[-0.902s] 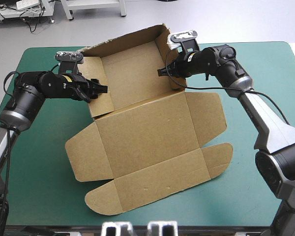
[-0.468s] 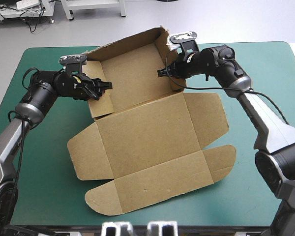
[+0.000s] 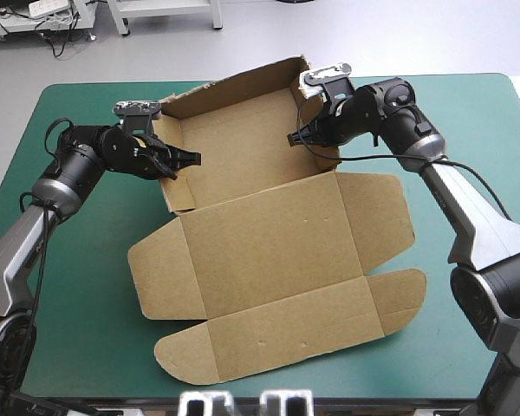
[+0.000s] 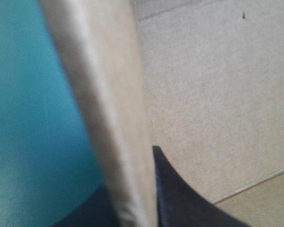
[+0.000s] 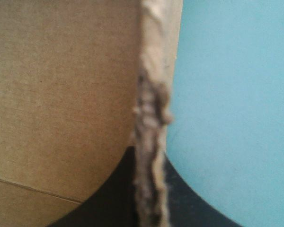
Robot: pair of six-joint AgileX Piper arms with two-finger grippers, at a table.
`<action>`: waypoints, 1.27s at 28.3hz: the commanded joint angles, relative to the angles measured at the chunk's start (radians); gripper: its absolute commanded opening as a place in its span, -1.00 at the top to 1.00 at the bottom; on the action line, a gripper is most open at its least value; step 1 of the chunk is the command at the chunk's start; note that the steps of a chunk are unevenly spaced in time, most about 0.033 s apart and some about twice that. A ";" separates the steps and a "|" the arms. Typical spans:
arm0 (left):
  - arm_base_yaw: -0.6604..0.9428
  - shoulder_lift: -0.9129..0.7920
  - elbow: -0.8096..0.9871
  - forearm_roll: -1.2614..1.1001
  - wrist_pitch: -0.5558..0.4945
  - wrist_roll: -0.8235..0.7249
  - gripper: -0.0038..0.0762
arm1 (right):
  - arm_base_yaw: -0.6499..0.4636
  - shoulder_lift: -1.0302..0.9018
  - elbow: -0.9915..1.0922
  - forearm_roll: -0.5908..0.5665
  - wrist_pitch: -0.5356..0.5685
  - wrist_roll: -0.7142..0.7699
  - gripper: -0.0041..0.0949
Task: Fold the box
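Note:
The brown box [image 3: 260, 251] lies on the teal-green cover as a tray at the far side, with its lid flat toward the front. My left gripper [image 3: 187, 159] sits on the tray's raised left wall [image 3: 175, 178]. In the left wrist view that wall's edge [image 4: 116, 118] runs between the black fingers [image 4: 180, 198], which pinch it. My right gripper [image 3: 296, 139] holds the raised right wall [image 3: 322, 130]. The right wrist view shows the wall's frayed edge [image 5: 151, 113] clamped between its fingers [image 5: 189, 203]. The back wall [image 3: 234, 82] stands upright.
The flat lid panel and its rounded flaps [image 3: 399, 295] reach close to the table's front edge. Bare teal-green cover [image 3: 69, 286] shows to the left of the box, and more to the right [image 3: 485, 139] under the right arm.
My left gripper has moved in over the left wall and shut on it. The whole box has shifted a little to the right, the right gripper going with it.

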 commanded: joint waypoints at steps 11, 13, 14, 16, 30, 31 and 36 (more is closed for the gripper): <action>-0.042 0.169 -0.185 -0.114 0.276 0.179 0.93 | -0.085 0.025 -0.005 0.152 0.314 -0.024 0.97; -0.063 0.191 -0.211 -0.088 0.282 0.164 0.93 | -0.085 0.035 0.012 0.169 0.314 -0.005 0.97; -0.075 0.201 -0.224 -0.074 0.291 0.155 0.93 | -0.085 0.042 0.020 0.173 0.314 0.003 0.97; -0.097 0.227 -0.259 -0.028 0.333 0.133 0.93 | -0.085 0.051 0.035 0.189 0.314 0.014 0.97; -0.130 0.314 -0.369 0.063 0.411 -0.026 0.93 | -0.085 0.089 0.145 0.094 0.314 0.013 0.97; -0.132 0.314 -0.369 0.056 0.403 -0.029 0.93 | -0.085 0.089 0.145 0.091 0.314 0.013 0.97; -0.141 0.314 -0.369 0.025 0.360 -0.083 0.93 | -0.085 0.089 0.145 0.060 0.314 0.013 0.97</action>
